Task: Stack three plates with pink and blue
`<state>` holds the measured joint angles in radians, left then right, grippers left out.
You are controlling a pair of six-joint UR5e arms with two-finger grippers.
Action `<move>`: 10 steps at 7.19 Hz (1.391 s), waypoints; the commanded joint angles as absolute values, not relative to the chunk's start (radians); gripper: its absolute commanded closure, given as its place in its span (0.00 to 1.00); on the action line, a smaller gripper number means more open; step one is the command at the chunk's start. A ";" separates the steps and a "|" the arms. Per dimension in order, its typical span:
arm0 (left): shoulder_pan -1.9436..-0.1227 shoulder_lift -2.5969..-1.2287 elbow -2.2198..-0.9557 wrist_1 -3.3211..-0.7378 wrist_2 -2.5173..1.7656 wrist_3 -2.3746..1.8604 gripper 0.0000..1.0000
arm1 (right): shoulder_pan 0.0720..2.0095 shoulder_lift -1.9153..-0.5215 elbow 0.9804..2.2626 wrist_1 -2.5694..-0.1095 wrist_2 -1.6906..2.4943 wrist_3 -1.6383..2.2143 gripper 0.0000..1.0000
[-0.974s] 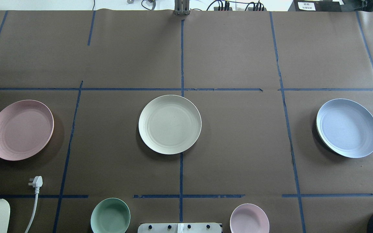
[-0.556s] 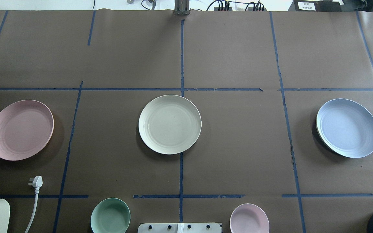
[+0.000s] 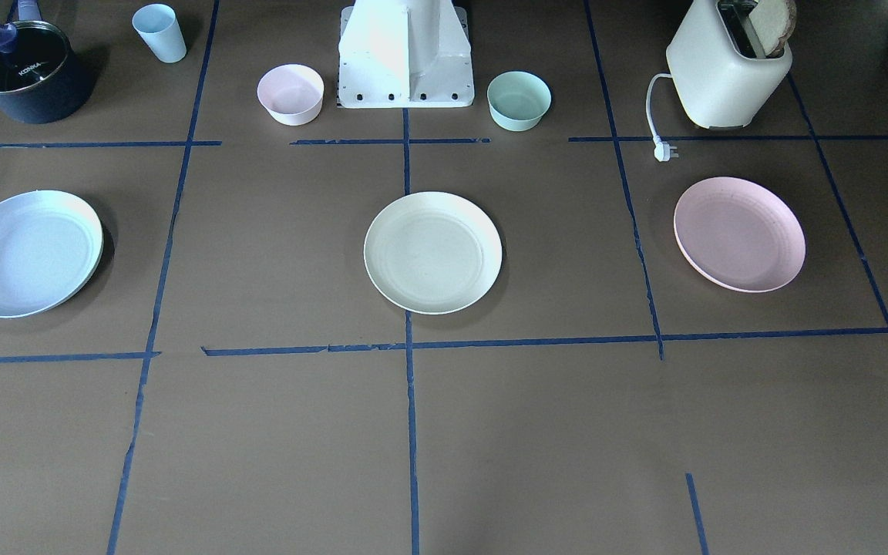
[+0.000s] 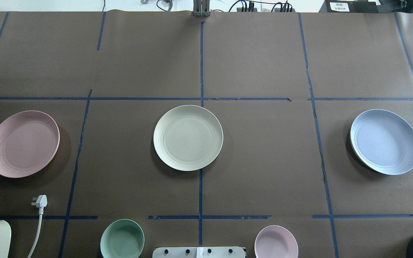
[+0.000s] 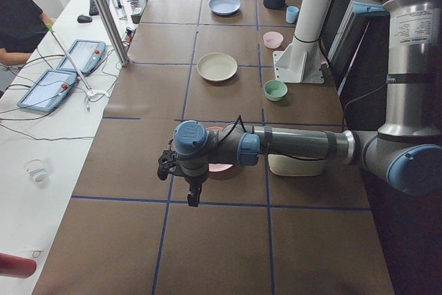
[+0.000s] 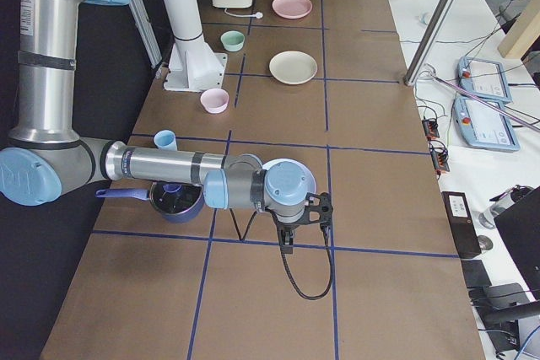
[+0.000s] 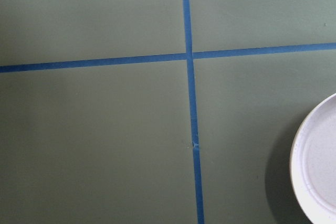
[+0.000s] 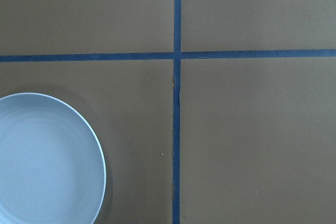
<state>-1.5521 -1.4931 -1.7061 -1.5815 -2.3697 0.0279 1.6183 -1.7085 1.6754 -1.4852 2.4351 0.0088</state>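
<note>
Claw closure cannot be told for the left claw [image 5: 185, 181] or right claw [image 6: 295, 223], while the pink plate [image 4: 23, 143], cream plate [image 4: 188, 137] and blue plate [image 4: 384, 141] lie well apart on the surface [image 4: 264, 172], nothing stacked yet.

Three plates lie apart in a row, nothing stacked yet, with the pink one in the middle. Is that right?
No: the cream plate is in the middle; the pink plate is at one end, the blue plate at the other. The overhead exterior view shows it.
</note>
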 commanded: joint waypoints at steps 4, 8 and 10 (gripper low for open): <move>-1.297 -1.401 -1.694 -2.073 -2.368 -0.510 0.00 | 1.618 -1.704 1.681 -1.480 2.434 0.011 0.00; -1.088 -1.384 -1.554 -2.427 -2.242 -0.846 0.00 | 1.618 -1.701 1.681 -1.480 2.436 0.014 0.00; -1.030 -1.387 -1.522 -2.480 -2.209 -0.913 0.00 | 1.618 -1.701 1.681 -1.480 2.434 0.014 0.00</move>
